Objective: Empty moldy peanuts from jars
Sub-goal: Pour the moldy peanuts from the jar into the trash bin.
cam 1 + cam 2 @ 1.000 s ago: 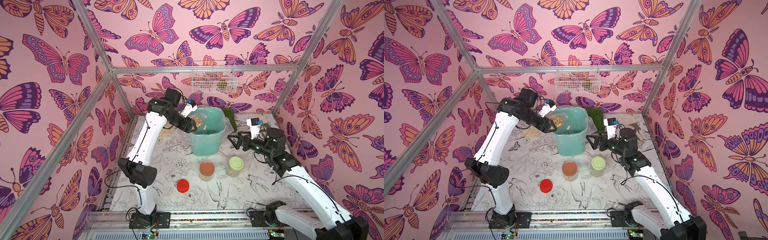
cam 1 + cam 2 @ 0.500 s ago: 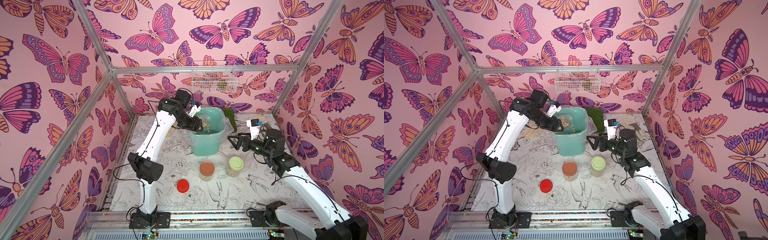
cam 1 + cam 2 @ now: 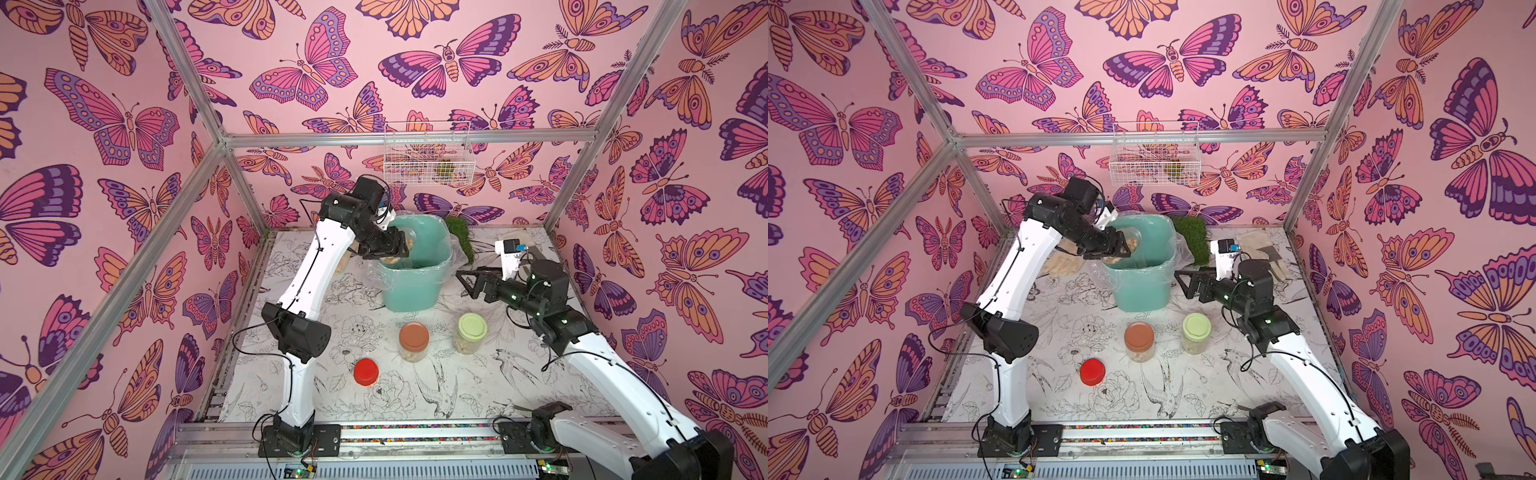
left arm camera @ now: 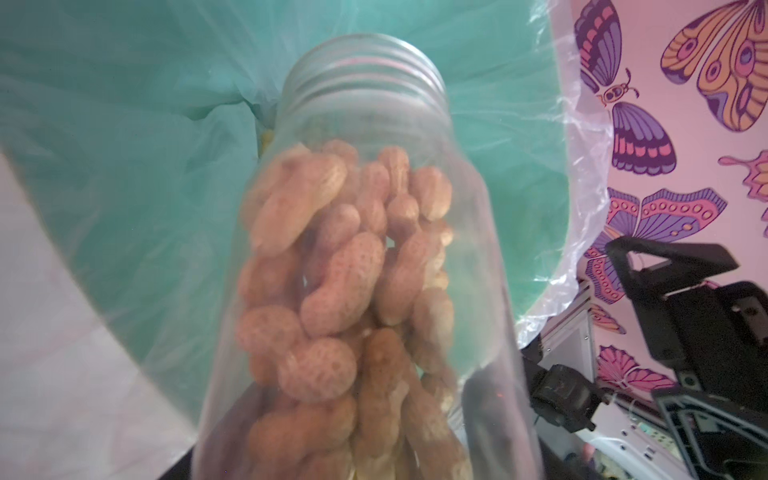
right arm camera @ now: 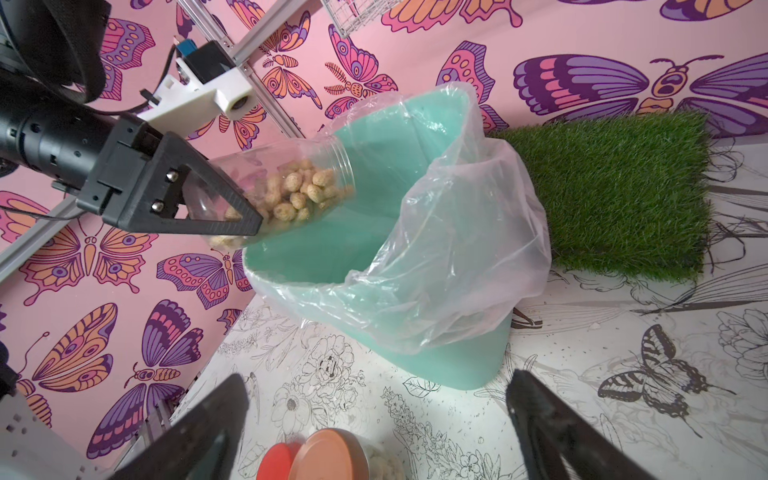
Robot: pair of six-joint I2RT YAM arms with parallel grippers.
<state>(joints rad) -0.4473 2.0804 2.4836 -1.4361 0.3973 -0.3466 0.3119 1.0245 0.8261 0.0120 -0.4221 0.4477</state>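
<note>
Jar (image 5: 270, 174) reaches farther over the bin (image 3: 415, 291) than a second ago, when we saw it back at the left rim. The right wrist view gives us what the top views hide: it lies tipped sideways, peanuts (image 5: 299, 189) heaped toward the open mouth. The left gripper (image 3: 400, 249) is clamped on its base half, one finger (image 5: 187, 226) along the wall; the right gripper (image 3: 462, 284) stands spread wide, empty, near the bin.

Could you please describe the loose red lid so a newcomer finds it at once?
Find the teal bin at the table's back. Two capped jars stand before it. The red lid lies nearer still, toward the left arm, flat, with no jar beneath.
</note>
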